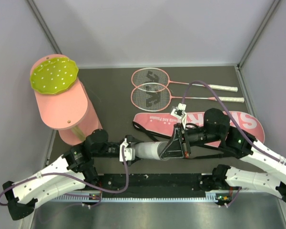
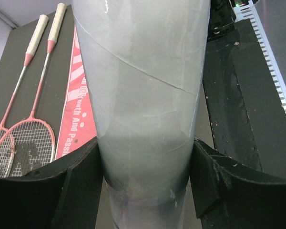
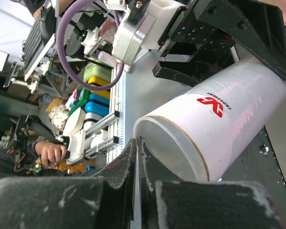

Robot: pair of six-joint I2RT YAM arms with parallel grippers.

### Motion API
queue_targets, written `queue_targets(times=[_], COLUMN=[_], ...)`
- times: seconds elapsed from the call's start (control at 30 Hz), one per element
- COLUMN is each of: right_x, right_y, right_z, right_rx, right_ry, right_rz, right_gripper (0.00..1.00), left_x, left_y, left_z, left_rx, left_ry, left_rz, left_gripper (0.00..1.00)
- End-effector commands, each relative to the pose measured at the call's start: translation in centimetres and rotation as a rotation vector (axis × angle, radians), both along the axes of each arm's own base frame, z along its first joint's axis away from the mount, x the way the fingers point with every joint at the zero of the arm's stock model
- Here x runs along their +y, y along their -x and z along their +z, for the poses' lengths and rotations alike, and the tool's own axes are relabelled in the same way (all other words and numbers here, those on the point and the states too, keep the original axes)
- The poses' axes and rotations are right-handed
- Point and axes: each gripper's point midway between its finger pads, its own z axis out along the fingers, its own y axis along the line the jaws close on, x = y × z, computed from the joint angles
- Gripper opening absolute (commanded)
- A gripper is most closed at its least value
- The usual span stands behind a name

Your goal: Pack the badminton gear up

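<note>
Dark bench, closed in by pale grey walls at 9, 12 and 3 o'clock. Item one: white tube, at 6 o'clock from the bench centre, close to the arm bases. Its long axis lies on the 9-to-3 line with the open mouth pointing to 3 o'clock, and a red logo and small dark lettering sit near that mouth. The left pincer grasps it toward its 9 o'clock end, one black finger against each flank. The right pincer is clenched on nothing, its tips at the rim of the mouth; contact cannot be told. Item two: far racket and near racket, pink-framed, lying flat side by side at 12 o'clock from the tube. Heads are to 9 o'clock and meet at the rims, white handles to 3 o'clock, shafts nearly parallel. Item three: pink bag, flat between the rackets and the tube. Its long axis runs from 9 toward 4 o'clock, narrow end at 9, broad end at 3, and the right arm partly covers its white lettering. Item four: pink cylinder, upright at 9 o'clock, with a yellow-green dotted disc on its top.
</note>
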Motion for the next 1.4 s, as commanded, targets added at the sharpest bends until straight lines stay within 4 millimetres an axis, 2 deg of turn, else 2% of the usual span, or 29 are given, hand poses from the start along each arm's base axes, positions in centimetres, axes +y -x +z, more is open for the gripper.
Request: queue_targets(times=[0.0,0.2,0.53,0.83,1.07,1.37], right_x=[0.5,0.4,0.7,1.7,1.7,2.0], right_y=[0.8,1.3,2.2,2.3,2.8,3.7], right_z=[0.7,1.5,1.5,0.6,2.0,0.2], right_rx=[-0.006,0.001,0.039,0.092,0.106,0.213], right_ry=[-0.032,-0.074,-0.086,-0.038,-0.079,-0.002], right_rz=[0.04,0.065,0.141,0.182,0.224,0.317], right_gripper=[0.0,0.0,0.0,0.0,0.0,0.0], left_x=[-0.6,-0.5,-0.4,-0.4,-0.2,0.0], left_y=[-0.6,-0.2,1.6,1.8,2.4,3.2], left_z=[3.0,3.2,4.5,4.6,4.9,5.7], left_rx=[-0.082,-0.087,-0.123,-0.133,-0.144,-0.162], left_ry=[0.101,0.111,0.177,0.181,0.196,0.222], left_rz=[0.002,-0.012,-0.107,-0.119,-0.141,-0.178], left_gripper=[0.0,0.0,0.0,0.0,0.0,0.0])
